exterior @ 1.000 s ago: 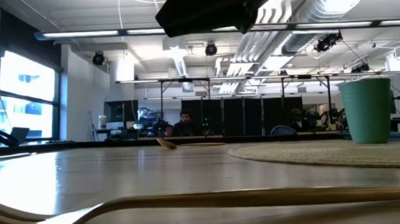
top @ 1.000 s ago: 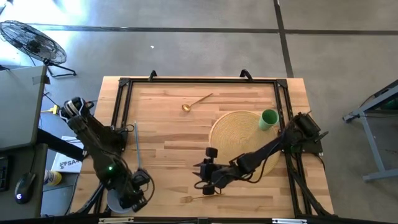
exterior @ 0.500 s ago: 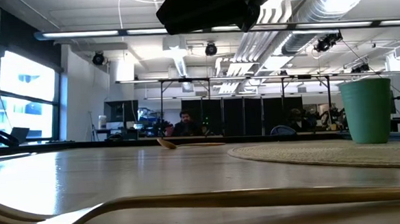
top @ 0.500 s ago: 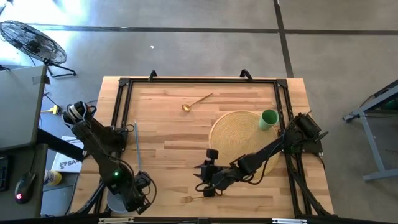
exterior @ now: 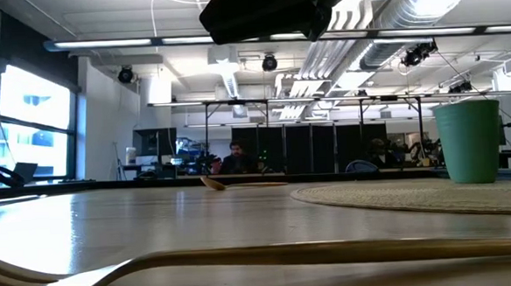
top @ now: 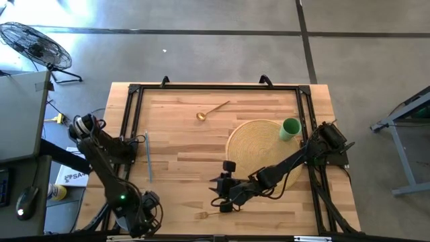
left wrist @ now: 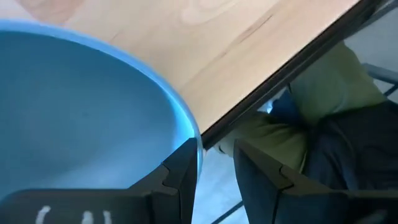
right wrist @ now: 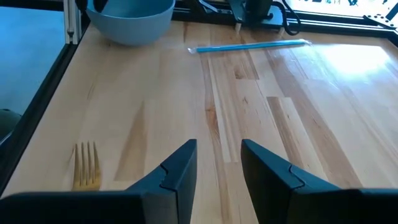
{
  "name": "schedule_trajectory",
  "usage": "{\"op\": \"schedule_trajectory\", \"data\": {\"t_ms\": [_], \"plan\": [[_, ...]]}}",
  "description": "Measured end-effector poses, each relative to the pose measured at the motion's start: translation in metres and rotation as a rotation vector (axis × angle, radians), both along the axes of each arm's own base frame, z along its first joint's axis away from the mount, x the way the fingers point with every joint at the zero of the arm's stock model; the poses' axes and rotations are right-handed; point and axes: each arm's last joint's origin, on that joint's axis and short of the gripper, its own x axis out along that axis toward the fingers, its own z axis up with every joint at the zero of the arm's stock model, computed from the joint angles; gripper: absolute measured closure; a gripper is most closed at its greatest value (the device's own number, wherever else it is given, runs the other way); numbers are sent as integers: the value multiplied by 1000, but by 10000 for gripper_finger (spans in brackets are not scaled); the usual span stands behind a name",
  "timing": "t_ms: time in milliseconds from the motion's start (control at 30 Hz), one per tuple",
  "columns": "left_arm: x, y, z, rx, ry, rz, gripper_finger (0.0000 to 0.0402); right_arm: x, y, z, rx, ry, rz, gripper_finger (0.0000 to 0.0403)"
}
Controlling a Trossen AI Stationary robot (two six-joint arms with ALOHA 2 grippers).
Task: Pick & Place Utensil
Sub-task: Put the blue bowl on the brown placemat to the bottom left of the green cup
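A gold fork lies flat near the table's near edge; in the right wrist view the fork shows ahead and to one side. My right gripper hovers open just beyond it. A gold spoon lies flat at the far side. A green cup stands on a round woven placemat. My left gripper is open at the near left corner, its fingers on either side of the rim of a blue bowl. My left gripper stands over the blue bowl's rim, one finger on the inner side and the other outside, beyond the table's edge. There is a gap between the fingers, and I cannot tell whether either one touches the rim.
A blue straw lies along the left side of the table. A black frame rail runs around the tabletop. The bowl sits at the near left corner by the rail. Bare wood lies between the fork and the placemat.
My left arm has swung, carrying its gripper toward the table's near edge at the left corner, over the bowl. The fork, spoon and cup have stayed where they were.
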Motion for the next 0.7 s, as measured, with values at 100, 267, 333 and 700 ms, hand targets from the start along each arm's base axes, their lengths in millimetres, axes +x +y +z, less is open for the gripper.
{"op": "schedule_trajectory", "data": {"t_ms": [100,267,333,700], "plan": [[2,-2,-8,22,20,-1,300,0,0,0,0,1,0,284],[2,-6,-16,22,72,-18,300,0,0,0,1,1,1,284],[2,-7,-18,21,87,-23,300,0,0,0,1,1,1,284],[3,-6,-19,44,49,-63,316,0,0,0,1,1,2,284]]}}
